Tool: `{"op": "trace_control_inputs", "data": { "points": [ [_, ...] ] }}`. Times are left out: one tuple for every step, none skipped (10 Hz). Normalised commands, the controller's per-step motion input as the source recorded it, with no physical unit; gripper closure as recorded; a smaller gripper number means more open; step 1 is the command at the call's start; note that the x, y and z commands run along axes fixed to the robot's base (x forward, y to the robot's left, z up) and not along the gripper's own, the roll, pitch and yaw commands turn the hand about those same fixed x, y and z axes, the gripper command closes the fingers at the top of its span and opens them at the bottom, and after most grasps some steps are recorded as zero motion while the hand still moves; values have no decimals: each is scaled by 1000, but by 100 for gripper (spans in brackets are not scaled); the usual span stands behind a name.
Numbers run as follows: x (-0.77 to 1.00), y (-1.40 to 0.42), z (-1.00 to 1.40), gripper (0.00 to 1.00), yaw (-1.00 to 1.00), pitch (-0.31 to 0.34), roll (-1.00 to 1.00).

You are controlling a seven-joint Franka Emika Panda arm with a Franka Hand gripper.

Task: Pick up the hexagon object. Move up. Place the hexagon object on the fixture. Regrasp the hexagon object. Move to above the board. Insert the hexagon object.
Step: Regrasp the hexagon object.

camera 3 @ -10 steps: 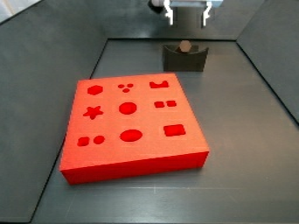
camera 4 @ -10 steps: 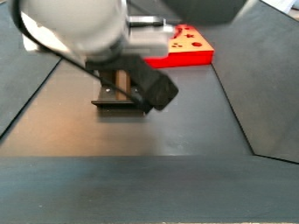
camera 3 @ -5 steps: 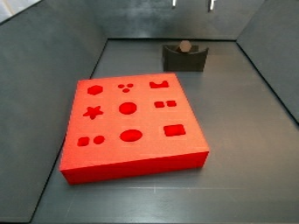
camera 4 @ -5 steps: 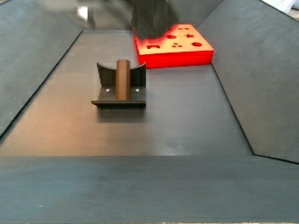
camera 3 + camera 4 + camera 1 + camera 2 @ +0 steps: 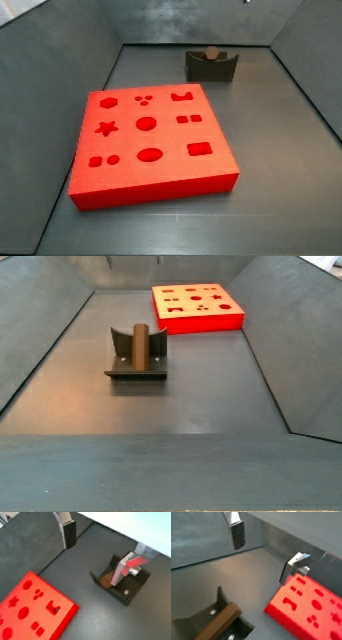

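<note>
**Hexagon peg on the fixture, gripper open above**

The hexagon object (image 5: 140,344) stood in the notch of the fixture (image 5: 135,369), its brown shaft rising a little over the fixture's dark back wall in both side views (image 5: 211,52). In a wrist view it showed as a brown bar lying along the fixture's cradle (image 5: 218,625), and in a wrist view only a small brown patch of it (image 5: 107,577) was visible behind one finger. The fixture (image 5: 211,67) sat on the dark floor (image 5: 174,406), well apart from the board (image 5: 150,145), whose red top carried star, round, square and hexagon cut-outs, none of them filled.

The gripper (image 5: 99,543) hung clear above the fixture, out of both side views. Its two silver fingers (image 5: 236,532) stood wide apart with nothing between them, touching neither the peg nor the fixture. The board (image 5: 30,610) lay off to one side below.
</note>
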Motion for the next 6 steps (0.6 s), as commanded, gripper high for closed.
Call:
{"op": "trace_control_inputs", "data": {
  "points": [
    [-34,-38,13,0,3,19,1000],
    [-36,-32,6,0,4,14,1000],
    [-36,-25,9,0,5,6,1000],
    [-36,-24,8,0,5,3,1000],
    [-29,-20,6,0,7,-4,1000],
    [-25,-16,4,0,8,-7,1000]
  ]
}}
